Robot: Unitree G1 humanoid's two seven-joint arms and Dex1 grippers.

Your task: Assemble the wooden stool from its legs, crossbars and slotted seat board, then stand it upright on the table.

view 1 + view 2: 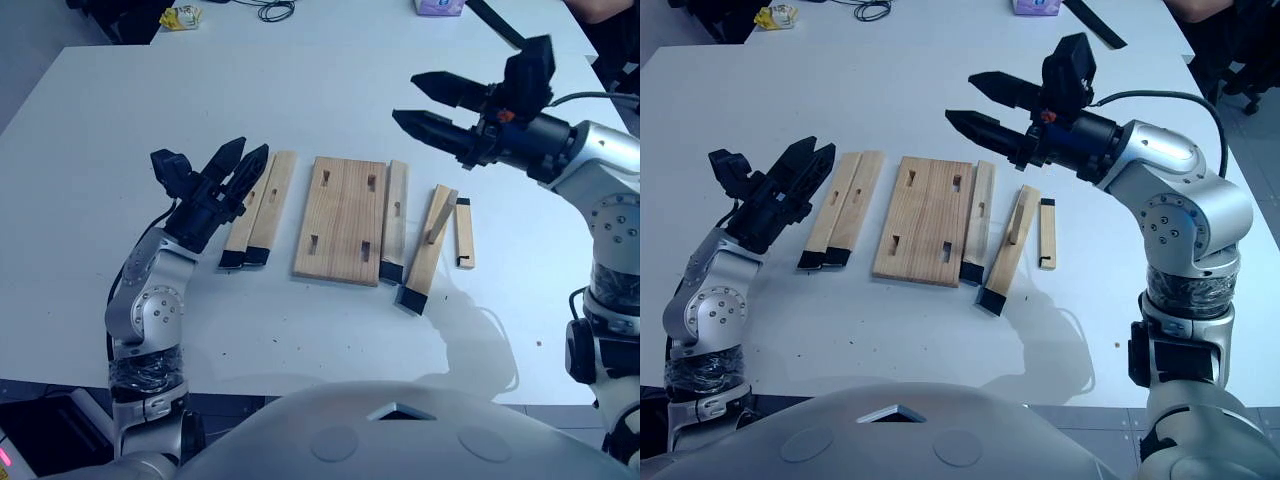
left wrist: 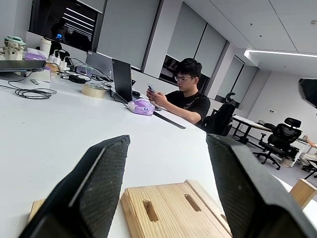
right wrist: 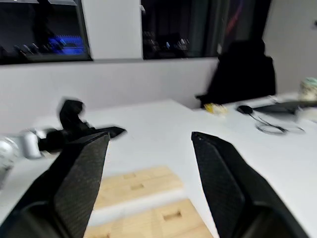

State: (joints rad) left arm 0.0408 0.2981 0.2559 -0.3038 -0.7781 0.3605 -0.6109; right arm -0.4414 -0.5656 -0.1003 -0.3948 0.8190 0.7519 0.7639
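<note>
Left gripper (image 1: 250, 148) raised, near-left: jaws spread, empty, pointing forward over leg pair (image 1: 258, 205), likely for pickup. Right gripper (image 1: 405, 98) raised far-right, spread, empty. Seat board (image 1: 340, 220) flat centre, slots up; two legs (image 1: 395, 215), crossbars (image 1: 464, 232) right of it, one crossbar standing in a leg.

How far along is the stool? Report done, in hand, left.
Done: one crossbar fitted into a leg; the seat board lies flat on the table, with legs loose on either side and a crossbar at the right. In hand: nothing; the left hand and right hand are open and empty. Left: the rest of the joining, then standing it upright.
</note>
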